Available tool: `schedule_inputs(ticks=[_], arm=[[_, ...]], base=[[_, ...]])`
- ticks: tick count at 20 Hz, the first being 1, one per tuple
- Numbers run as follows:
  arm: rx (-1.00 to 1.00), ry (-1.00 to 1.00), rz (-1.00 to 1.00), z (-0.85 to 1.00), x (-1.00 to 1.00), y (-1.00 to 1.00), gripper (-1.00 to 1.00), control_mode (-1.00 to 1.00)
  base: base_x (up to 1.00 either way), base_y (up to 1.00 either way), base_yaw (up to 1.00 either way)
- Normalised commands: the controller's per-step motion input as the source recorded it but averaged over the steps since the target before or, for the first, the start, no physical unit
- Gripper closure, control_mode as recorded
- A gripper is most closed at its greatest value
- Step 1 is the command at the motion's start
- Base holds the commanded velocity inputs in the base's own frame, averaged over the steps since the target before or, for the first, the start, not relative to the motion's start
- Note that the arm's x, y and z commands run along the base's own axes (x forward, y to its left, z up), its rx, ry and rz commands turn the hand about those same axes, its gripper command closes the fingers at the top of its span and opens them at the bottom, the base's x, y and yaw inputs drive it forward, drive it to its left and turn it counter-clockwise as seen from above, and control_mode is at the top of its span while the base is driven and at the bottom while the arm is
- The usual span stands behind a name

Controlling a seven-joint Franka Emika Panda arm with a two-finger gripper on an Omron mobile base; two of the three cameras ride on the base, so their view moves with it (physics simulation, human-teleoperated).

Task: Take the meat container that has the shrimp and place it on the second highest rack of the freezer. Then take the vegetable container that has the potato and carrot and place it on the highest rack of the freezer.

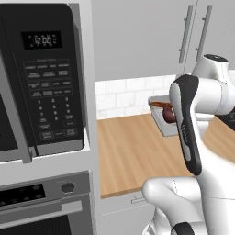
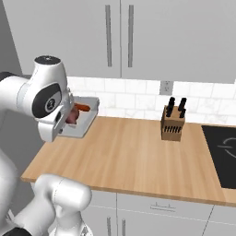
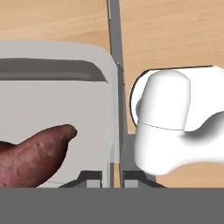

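Gripper [image 3: 113,177] fingers are pinched shut on the side wall of the vegetable container [image 2: 87,120], holding the grey tray lifted above the left end of the wooden counter [image 2: 133,156]. Inside the tray lie the reddish-brown potato [image 3: 33,159] and the orange carrot [image 2: 83,108]. Left of the counter, the microwave [image 1: 43,78] display reads 12:00; its keypad lettering is too small to read. A knife block [image 2: 173,123] stands farther right on the counter, well clear of the tray.
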Motion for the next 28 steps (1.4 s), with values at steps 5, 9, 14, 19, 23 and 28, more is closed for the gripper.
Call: schedule_inputs(ticks=[5,9,14,19,23,28], arm=[[0.0,0.0,0.0,0.19,0.0,0.0,1.0,-1.0],[0.0,0.0,0.0,0.0,0.0,0.0,1.0,1.0],[0.0,0.0,0.0,0.0,0.0,0.0,1.0,1.0],[0.0,0.0,0.0,0.0,0.0,0.0,1.0,1.0],[0.0,0.0,0.0,0.0,0.0,0.0,1.0,1.0],[0.0,0.0,0.0,0.0,0.0,0.0,1.0,1.0]], base=[[0.0,0.0,0.0],[-0.43,-0.05,0.0],[-1.0,-0.55,0.07],[-0.95,-0.42,0.29],[-0.58,-0.04,0.62],[-0.33,0.03,0.75]])
